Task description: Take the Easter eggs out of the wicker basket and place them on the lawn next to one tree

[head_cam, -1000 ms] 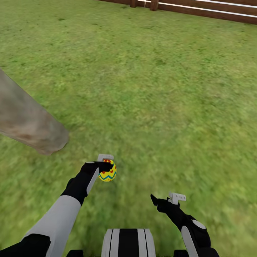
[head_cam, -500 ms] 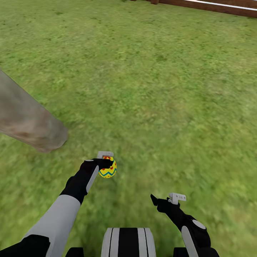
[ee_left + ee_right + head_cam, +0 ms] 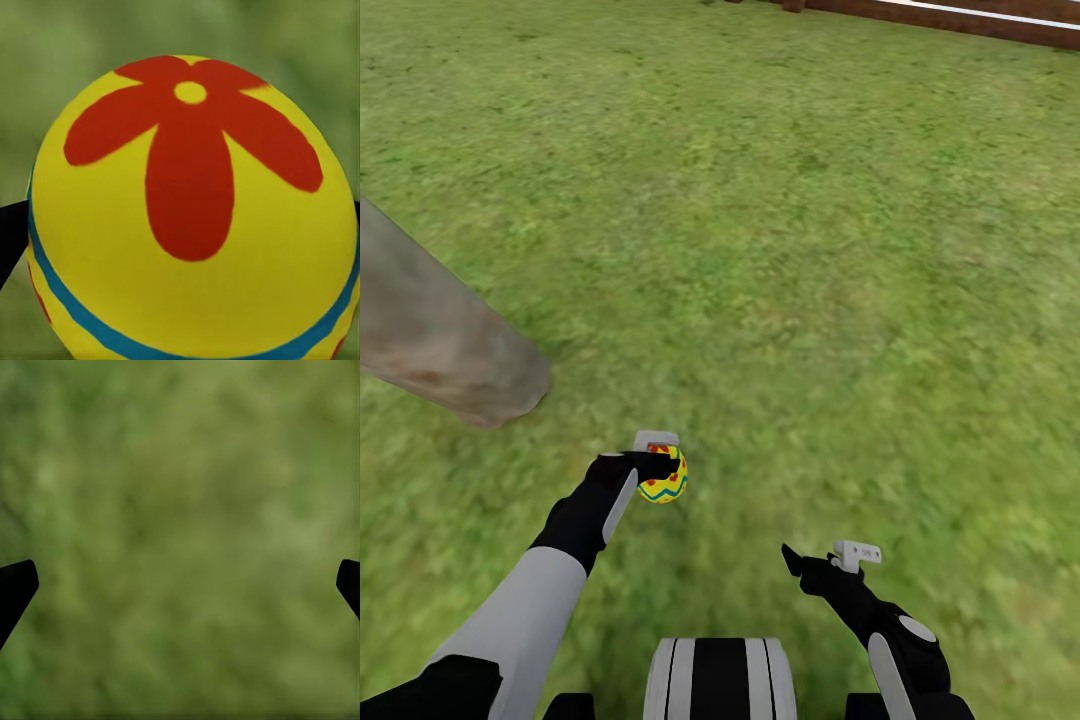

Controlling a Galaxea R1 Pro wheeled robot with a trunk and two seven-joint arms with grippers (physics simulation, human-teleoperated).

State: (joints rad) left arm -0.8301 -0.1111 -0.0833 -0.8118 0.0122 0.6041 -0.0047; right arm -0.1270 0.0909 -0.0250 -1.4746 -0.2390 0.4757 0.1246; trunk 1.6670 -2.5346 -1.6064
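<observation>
Egg [image 3: 663, 483] clamped in my left gripper [image 3: 657, 462], near the trunk [image 3: 445, 345].
It stayed at about the same height just now; release over lawn [image 3: 810, 250] comes next; right gripper [image 3: 822, 558] apart, empty.

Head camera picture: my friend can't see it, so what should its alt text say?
The robot's left gripper holds a yellow painted egg over the grass, near a grey tree trunk. Its right gripper is open and empty, and a brown fence runs behind.
</observation>
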